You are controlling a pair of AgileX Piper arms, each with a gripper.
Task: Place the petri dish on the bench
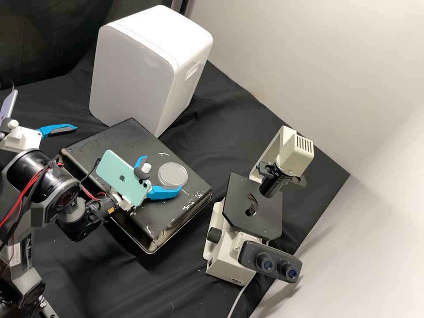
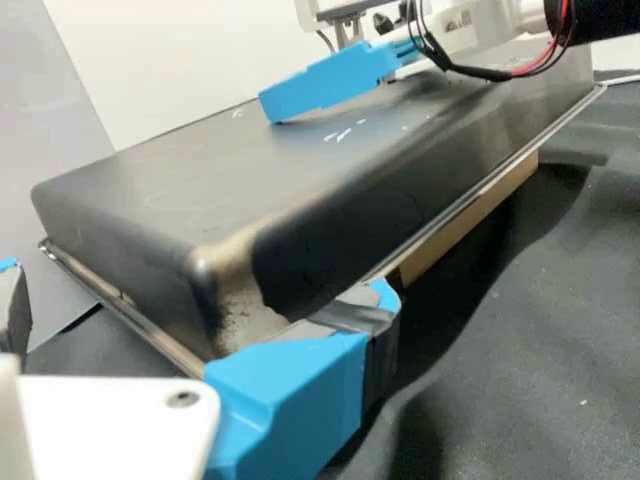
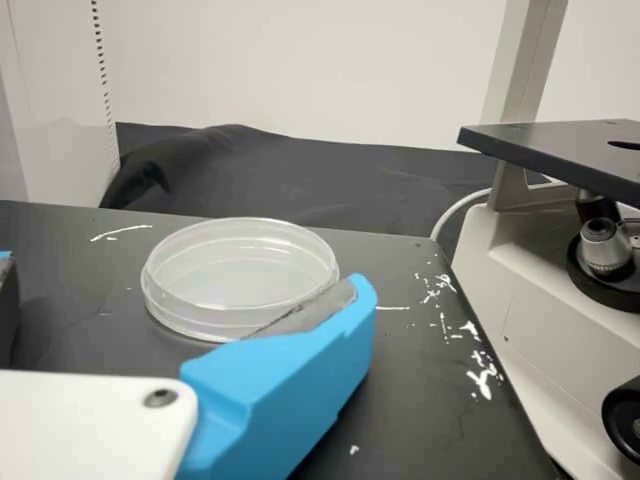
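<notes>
Off the black case's (image 1: 132,145) left corner hangs the left gripper (image 2: 196,300), level with the case's side wall. Its two blue fingers (image 2: 300,400) stand well apart and nothing lies between them. The case itself is flat and scuffed, with white scratches on its lid, and it rests on the bench (image 1: 247,132), which is draped in black cloth. Behind the case, just beside its back edge, stands a tall white cabinet (image 1: 150,66) with rounded corners. Over the case's lid sits the right gripper (image 1: 160,176), with a pale green phone (image 1: 121,176) fixed on the wrist behind it. Its jaws are spread wide. One blue finger (image 3: 290,380) runs along the near side of the petri dish (image 1: 173,175), with its tip at the rim. Whether it touches the rim cannot be told. The other finger stays back on the far side, apart from the dish, so the gripper has no hold on anything. The clear, round petri dish lies flat with its lid on, resting on top of the case towards its right edge, just at the mouth of those fingers, and not on the bench cloth. To the right of the case, near its right corner, a cream microscope (image 1: 260,212) stands on the bench with a black stage and two eyepieces.
</notes>
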